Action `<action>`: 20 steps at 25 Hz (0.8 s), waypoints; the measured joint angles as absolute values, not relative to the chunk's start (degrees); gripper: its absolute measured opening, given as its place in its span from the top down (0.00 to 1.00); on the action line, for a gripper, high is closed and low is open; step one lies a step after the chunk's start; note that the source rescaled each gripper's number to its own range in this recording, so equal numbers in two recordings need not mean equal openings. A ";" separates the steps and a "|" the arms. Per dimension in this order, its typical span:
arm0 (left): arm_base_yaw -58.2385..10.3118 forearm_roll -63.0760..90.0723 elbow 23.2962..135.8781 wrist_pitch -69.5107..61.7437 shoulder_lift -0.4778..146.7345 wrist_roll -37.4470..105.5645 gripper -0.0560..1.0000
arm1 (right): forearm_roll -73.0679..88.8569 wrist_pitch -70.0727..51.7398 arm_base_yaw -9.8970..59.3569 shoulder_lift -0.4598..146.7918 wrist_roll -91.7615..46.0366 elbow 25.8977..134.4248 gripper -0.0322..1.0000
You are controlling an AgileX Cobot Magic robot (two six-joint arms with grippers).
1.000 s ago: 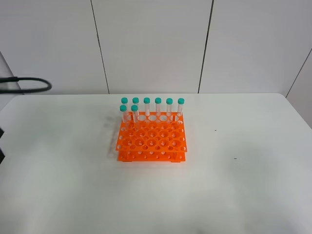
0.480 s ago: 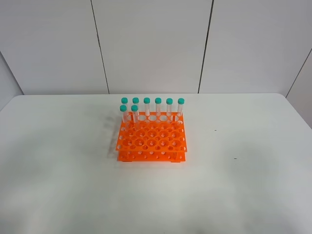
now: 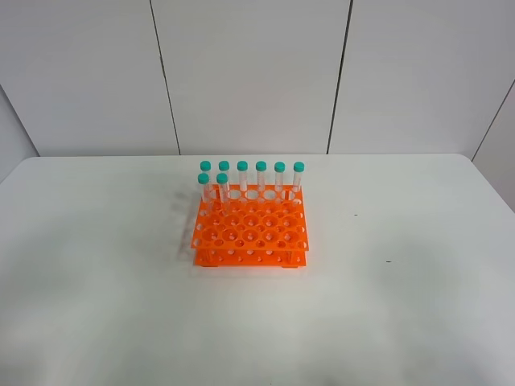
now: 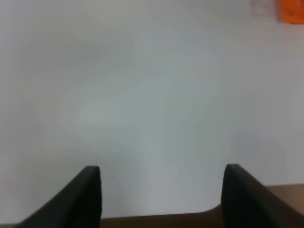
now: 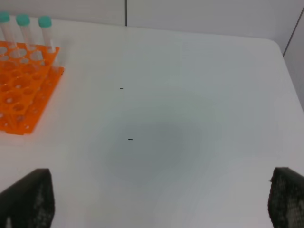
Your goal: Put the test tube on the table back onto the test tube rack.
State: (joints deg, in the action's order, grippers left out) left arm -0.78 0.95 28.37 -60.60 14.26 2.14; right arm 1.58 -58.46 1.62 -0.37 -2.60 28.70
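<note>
Left gripper (image 4: 161, 190): jaws apart, holding nothing.
Right gripper (image 5: 161, 202): spread wide, holding nothing.
Worktop (image 3: 402, 305): white, two tiny dark specks.
Test tube rack (image 3: 251, 229): orange, mid-worktop.
Test tubes (image 3: 261, 178): eight teal-capped, upright in the rack's far rows; none lies loose.

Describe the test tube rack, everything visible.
The test tube rack is bright orange, plastic-looking, squarish and two-tiered, its top a grid of round holes. It stands flat on the white table, about mid-table. Eight clear tubes with teal caps stand upright in it: six along the far row, two more at the far left just in front. The other holes are empty. Neither gripper touches it.
</note>
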 joint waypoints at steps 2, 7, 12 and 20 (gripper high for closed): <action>-1.85 0.95 28.37 -60.60 14.10 2.14 0.21 | 1.58 -58.46 1.62 -0.37 -2.60 28.70 0.00; -2.02 0.95 28.37 -60.60 9.66 2.14 0.21 | 1.58 -58.46 1.62 -0.37 -2.60 28.70 0.00; -2.02 0.95 28.37 -60.60 2.41 2.14 0.21 | 1.58 -58.46 1.62 -0.37 -2.60 28.70 0.00; -2.08 0.95 28.37 -60.65 -0.14 2.14 0.21 | 1.58 -58.46 1.62 -0.37 -2.55 28.70 0.00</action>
